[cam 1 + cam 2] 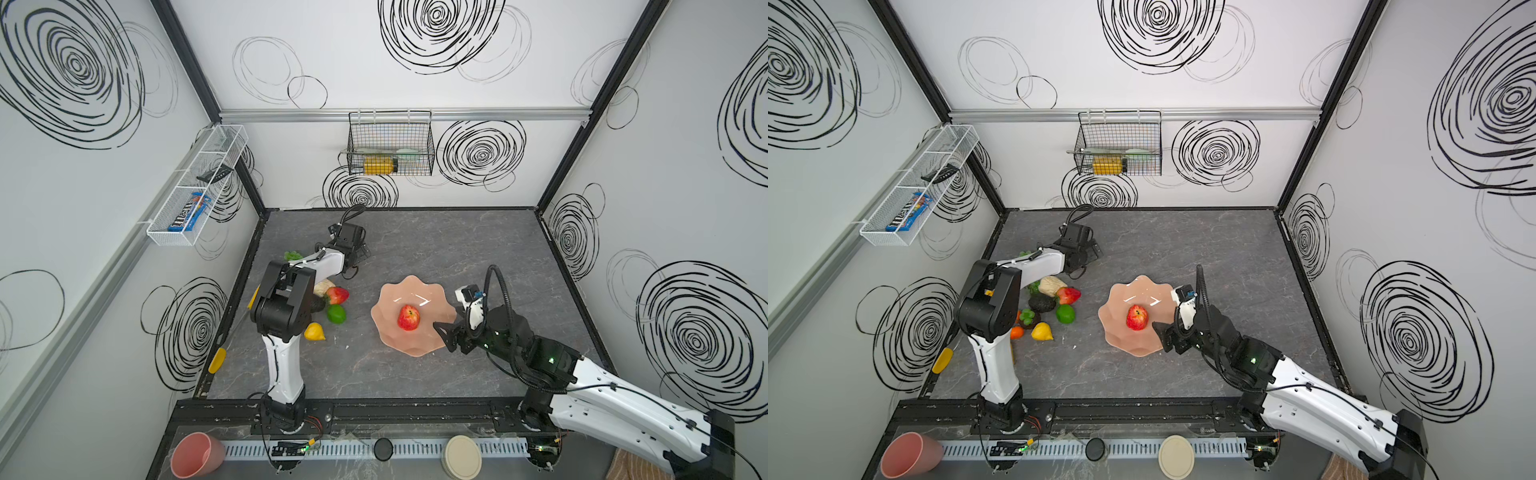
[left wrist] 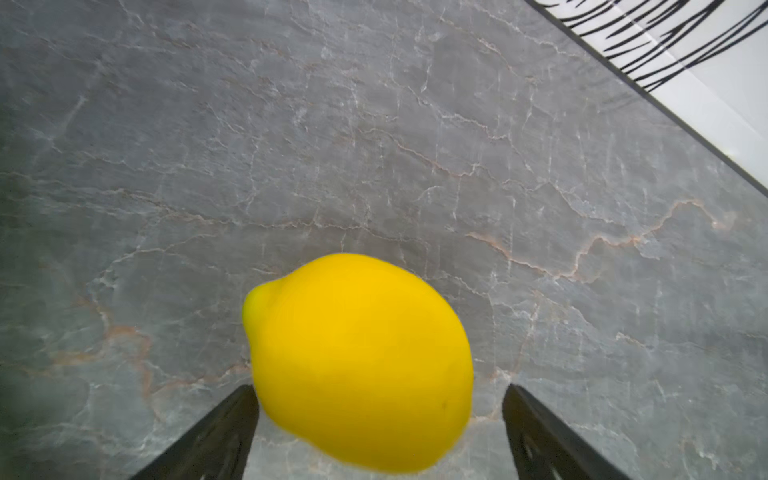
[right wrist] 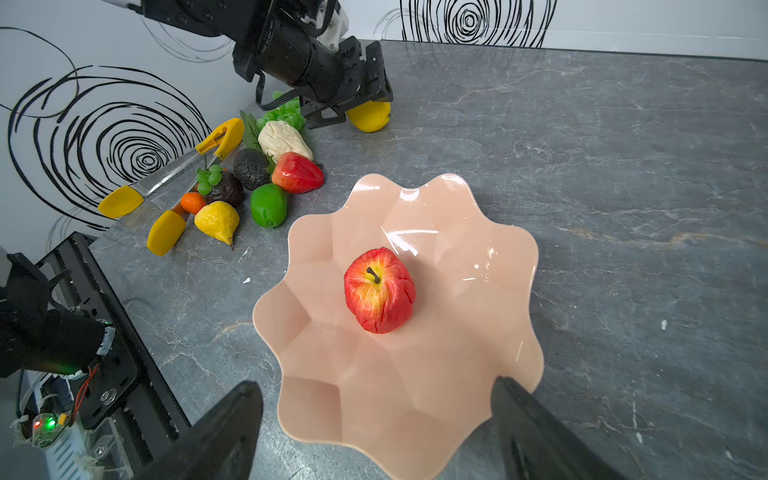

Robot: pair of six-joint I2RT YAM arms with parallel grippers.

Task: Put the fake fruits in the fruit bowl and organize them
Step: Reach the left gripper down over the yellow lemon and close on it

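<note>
At the middle of the fruit bowl (image 3: 457,332) sits the red apple (image 3: 379,289), the only fruit in it, so the task looks barely begun. Over the bowl's near rim the right gripper (image 3: 374,384) hovers, jaws spread wide and nothing between them. Beyond the bowl's far left side, well apart from it, the left gripper (image 2: 379,387) is low over the table (image 2: 374,124) with a lemon (image 2: 357,361) between its jaws. They stand wide, one finger at the lemon's skin and a clear gap at the other, so it straddles the fruit rather than holds it. The right wrist view shows the lemon resting on the table. Left of the bowl, near but not touching, the rest lie heaped: strawberry (image 3: 297,172), lime (image 3: 269,205), avocado (image 3: 250,168), pear (image 3: 284,141), grapes (image 3: 286,112). The step in hand, I judge, is picking the lemon. Next the jaws must close squarely across its girth, since the glossy oval could squirt out. It then needs lifting and carrying to a bare part of the bowl beside the apple, without knocking it.
</note>
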